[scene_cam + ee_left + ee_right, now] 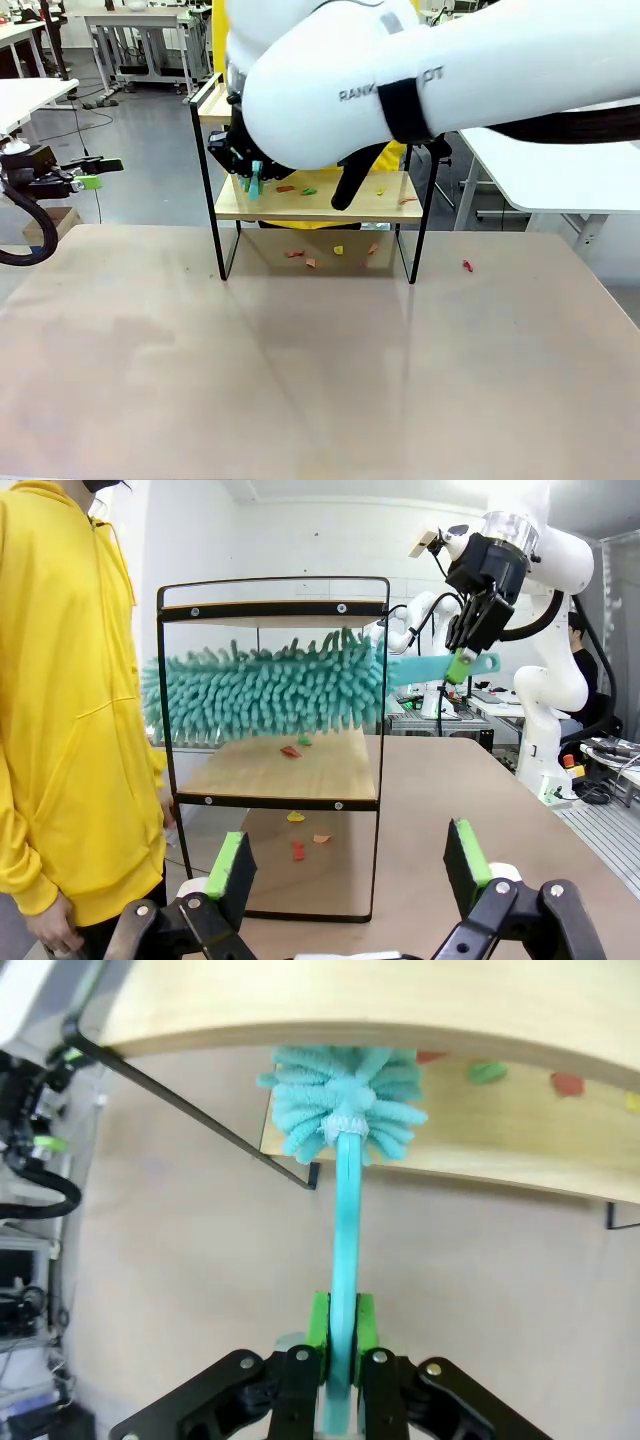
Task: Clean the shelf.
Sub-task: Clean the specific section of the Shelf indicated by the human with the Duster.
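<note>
Light wood and thin black metal: the shelf (300, 208) stands upright at the far middle of the table (300, 380). Its long axis runs left to right across your front view, with its open faces turned toward the robot and toward the person (70, 730) in the yellow hoodie just behind it.

In the left wrist view you look at the shelf (280, 770) end-on. A teal duster (265, 690) lies level between the two boards. Its long axis crosses the shelf's depth, with the fluffy head pointing at the person and poking out past the far rail, and the flat handle pointing back to the robot's side.

The right gripper (340, 1325) is clamped tight on that handle, green pads pressed to both flat sides. From its own wrist camera you see the duster (345, 1100) head-on under the upper board.

The bristles sit close under the upper board. From these angles you can't quite tell whether they touch the wood.

Small coloured scraps (296, 189) lie on the lower board. More lie on the table under the shelf, and a red one sits apart to the right.

The left gripper (350, 865) holds off to the robot's left, well apart from the shelf, jaws spread wide and empty.
</note>
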`<action>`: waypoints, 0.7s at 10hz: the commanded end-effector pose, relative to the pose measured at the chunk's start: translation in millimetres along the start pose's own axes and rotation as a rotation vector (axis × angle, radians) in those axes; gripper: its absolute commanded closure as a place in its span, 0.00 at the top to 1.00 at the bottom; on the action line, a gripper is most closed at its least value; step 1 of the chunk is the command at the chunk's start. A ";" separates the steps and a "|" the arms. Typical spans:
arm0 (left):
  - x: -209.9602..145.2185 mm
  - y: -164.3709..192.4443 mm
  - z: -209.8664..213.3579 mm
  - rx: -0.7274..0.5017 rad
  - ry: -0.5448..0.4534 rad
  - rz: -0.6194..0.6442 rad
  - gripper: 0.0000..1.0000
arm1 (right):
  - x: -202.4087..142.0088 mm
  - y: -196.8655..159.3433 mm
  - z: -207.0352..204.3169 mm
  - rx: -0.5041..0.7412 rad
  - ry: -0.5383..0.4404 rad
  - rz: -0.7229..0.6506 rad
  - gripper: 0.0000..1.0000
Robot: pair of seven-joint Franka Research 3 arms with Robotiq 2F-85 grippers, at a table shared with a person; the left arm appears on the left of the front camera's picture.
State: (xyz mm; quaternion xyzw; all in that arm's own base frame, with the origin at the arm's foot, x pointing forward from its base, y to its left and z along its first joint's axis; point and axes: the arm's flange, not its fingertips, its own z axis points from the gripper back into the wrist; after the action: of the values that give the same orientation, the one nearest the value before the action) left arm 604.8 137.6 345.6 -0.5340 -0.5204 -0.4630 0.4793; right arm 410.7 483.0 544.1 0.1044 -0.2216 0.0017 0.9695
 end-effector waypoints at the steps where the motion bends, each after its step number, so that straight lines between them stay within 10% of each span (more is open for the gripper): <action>1: 2.3 -2.4 -1.4 0.001 -0.003 -0.010 1.00 | 4.2 26.7 -12.2 -0.014 0.009 -0.033 0.13; 7: 2.3 -2.4 -1.4 0.001 -0.003 -0.010 1.00 | -21.7 24.3 -42.7 0.027 0.057 0.017 0.13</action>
State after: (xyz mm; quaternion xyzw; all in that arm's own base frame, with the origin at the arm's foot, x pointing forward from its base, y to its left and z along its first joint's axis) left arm 604.8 137.6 345.6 -0.5340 -0.5204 -0.4630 0.4793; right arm 413.7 519.3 500.9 0.0993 -0.1866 0.0082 0.9774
